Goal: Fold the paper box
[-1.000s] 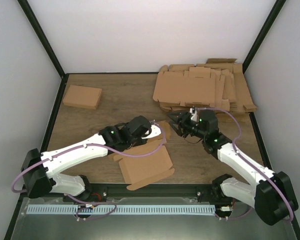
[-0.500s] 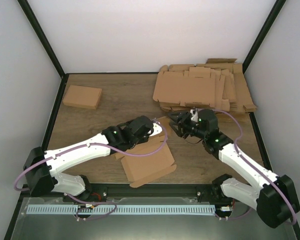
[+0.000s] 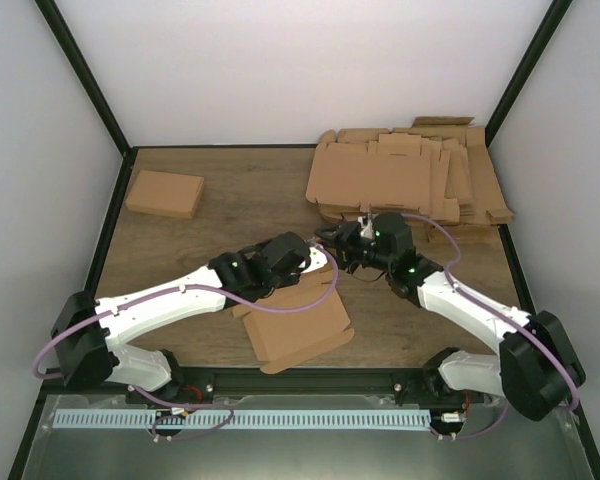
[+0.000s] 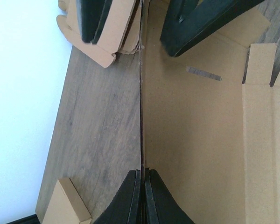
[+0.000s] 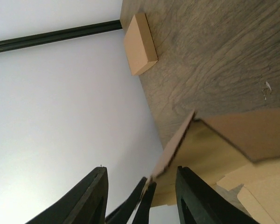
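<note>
The unfolded brown paper box (image 3: 300,328) lies near the front edge, one flap raised. My left gripper (image 3: 316,262) is shut on the edge of that raised flap; in the left wrist view its pads (image 4: 143,173) pinch the thin upright edge, with the box panel (image 4: 196,130) to the right. My right gripper (image 3: 329,240) is open just beyond the flap, facing the left gripper. In the right wrist view its gripper (image 5: 141,170) straddles the flap (image 5: 177,140) and the left gripper's shut tips without touching the cardboard.
A stack of flat unfolded boxes (image 3: 410,180) lies at the back right. One folded box (image 3: 165,193) sits at the back left and also shows in the right wrist view (image 5: 140,44). Black frame posts stand at the table's corners.
My right gripper has moved left and closer to the raised flap. My left gripper has shifted slightly right with the flap, and the box has slid a little with it.
</note>
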Robot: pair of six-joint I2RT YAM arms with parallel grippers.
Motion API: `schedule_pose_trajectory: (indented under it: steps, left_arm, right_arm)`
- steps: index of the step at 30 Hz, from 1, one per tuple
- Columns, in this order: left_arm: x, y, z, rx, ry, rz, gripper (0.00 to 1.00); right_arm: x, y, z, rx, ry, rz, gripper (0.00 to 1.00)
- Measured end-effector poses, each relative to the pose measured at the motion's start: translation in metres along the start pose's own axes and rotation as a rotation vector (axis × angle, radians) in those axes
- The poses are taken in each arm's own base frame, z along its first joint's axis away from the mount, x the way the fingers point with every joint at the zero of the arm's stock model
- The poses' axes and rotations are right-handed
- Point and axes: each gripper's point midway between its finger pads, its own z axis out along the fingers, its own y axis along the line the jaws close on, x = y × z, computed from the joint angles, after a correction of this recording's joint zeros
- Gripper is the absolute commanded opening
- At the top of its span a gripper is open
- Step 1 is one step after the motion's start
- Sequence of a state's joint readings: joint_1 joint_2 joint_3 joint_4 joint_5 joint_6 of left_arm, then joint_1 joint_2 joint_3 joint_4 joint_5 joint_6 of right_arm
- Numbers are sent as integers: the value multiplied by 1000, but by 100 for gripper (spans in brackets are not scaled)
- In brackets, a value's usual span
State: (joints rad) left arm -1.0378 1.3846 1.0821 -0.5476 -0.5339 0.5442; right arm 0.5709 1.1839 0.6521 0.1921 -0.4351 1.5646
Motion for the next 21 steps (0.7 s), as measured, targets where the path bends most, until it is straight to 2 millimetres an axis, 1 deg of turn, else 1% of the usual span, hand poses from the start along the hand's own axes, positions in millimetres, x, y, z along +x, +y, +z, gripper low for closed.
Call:
schedule_pose_trajectory:
  steps: [4,9,13,15,16,17,21]
  left_arm:
    - [-1,-2,0,1,-4,5,4]
    - [-1,-3,1,1,-6,10,4]
    - [-1,-5,1,-2,-3,17,4]
    - [-1,-5,2,-4,-1,19,5]
    - [0,-6,2,-3,1,22,8]
    - [0,-6,2,-4,2,23,12]
    - [-1,-9,3,7,-4,23,60]
  right_arm:
    - [-3,-4,10,10,7,5,38]
    - [-6,-14,18,34,12,17,29]
    - [-6,-16,19,40,13,23,17]
    - [-6,-17,20,40,15,24,14]
    - [-6,-16,20,39,15,26,11]
    - [-6,-17,20,39,15,25,9]
    - [-6,-22,21,48,16,27,1]
